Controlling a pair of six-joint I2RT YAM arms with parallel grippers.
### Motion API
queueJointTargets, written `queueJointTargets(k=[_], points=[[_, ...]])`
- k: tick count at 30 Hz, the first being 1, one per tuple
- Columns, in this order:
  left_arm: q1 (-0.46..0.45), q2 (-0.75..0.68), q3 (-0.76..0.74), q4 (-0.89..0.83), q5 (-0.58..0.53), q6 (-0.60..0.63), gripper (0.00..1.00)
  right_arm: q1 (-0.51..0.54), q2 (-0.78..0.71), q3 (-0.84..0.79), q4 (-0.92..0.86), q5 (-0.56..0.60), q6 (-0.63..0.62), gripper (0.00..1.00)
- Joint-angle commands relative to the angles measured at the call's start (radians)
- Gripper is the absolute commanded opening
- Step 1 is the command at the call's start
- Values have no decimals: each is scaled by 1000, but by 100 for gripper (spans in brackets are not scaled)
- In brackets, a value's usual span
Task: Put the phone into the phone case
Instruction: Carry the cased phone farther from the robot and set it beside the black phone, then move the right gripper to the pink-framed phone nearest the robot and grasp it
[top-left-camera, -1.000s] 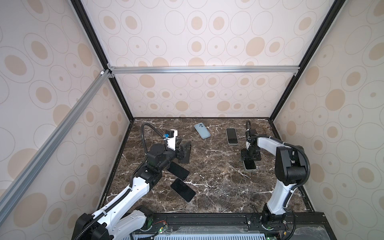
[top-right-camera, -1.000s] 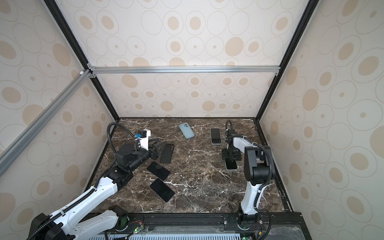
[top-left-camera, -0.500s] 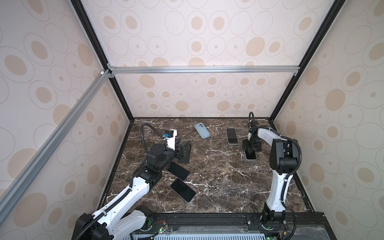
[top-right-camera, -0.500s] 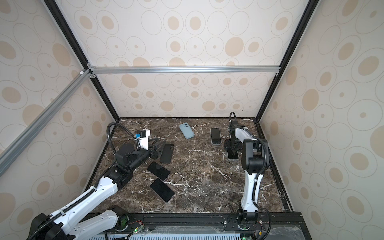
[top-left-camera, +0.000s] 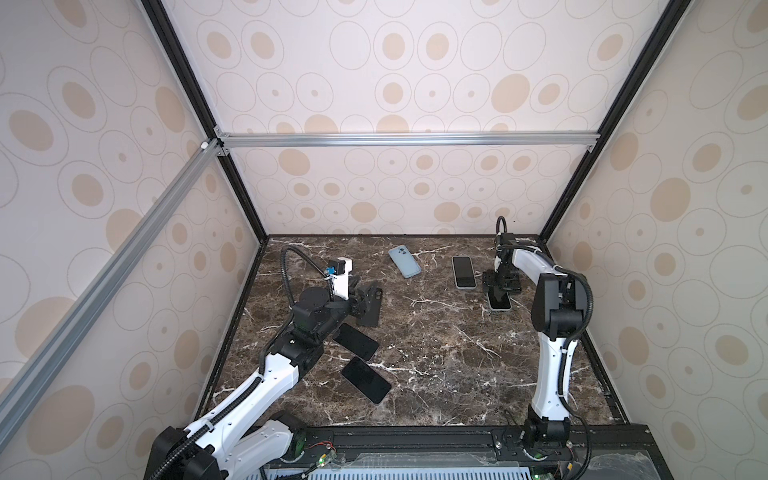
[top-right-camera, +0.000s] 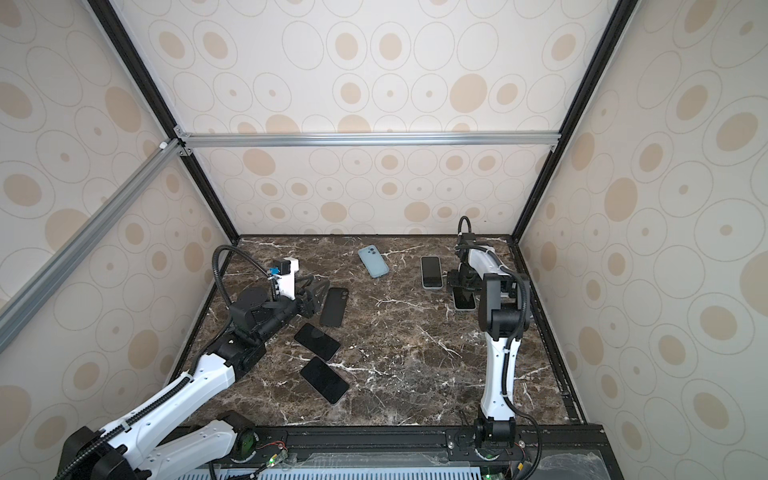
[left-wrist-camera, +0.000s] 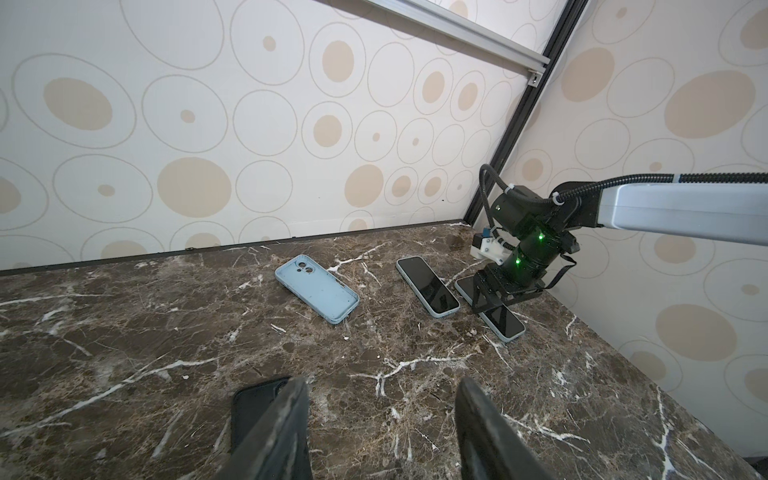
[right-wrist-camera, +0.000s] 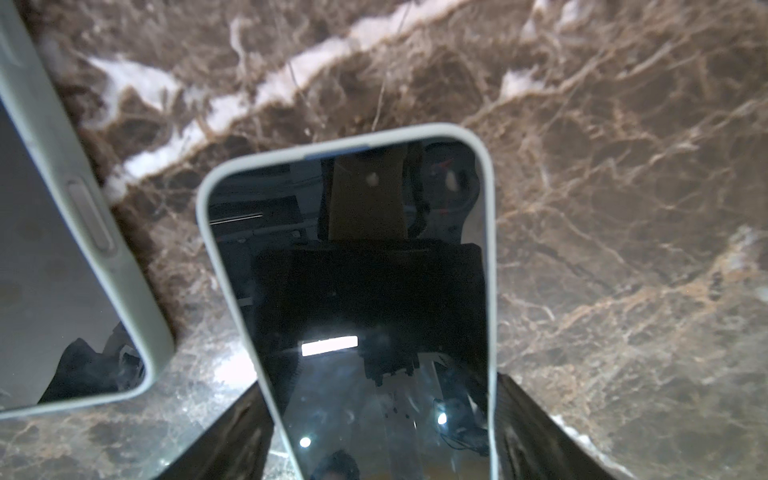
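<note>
My right gripper (top-left-camera: 500, 286) (right-wrist-camera: 378, 384) is low at the back right, open, with a finger on each side of a black-screened phone (top-left-camera: 500, 302) (right-wrist-camera: 353, 270) with a pale rim. That phone lies flat on the marble, and a thin gap shows at one finger. An empty light blue phone case (top-left-camera: 404, 262) (left-wrist-camera: 318, 289) lies inside up near the back wall. My left gripper (top-left-camera: 361, 297) (left-wrist-camera: 382, 382) is open over bare marble, with one finger above a black phone case (top-left-camera: 371, 309) (left-wrist-camera: 249, 411).
A second pale-rimmed phone (top-left-camera: 464, 272) (right-wrist-camera: 50, 270) lies screen up just left of the right gripper. Two bare black phones (top-left-camera: 355, 341) (top-left-camera: 365, 380) lie in front of the left arm. Patterned walls close in the marble table (top-left-camera: 436, 353).
The right gripper slid the pale-rimmed phone toward the back wall, then widened its jaws. The left arm has not moved.
</note>
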Motion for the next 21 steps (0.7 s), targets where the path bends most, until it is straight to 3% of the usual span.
queueJointTargets(k=[1,11,16,21], points=[[13,-9,-2,4,-9,26,57,-6,18,9,-19,-27,3,87],[26,-27,0,4,-11,24,57,-6,-107,51,-58,-15,9,99],[30,-44,6,-14,-45,37,59,6,-238,21,-60,-5,28,99],[31,-43,23,-31,-66,40,60,123,-446,-117,-16,17,78,99]])
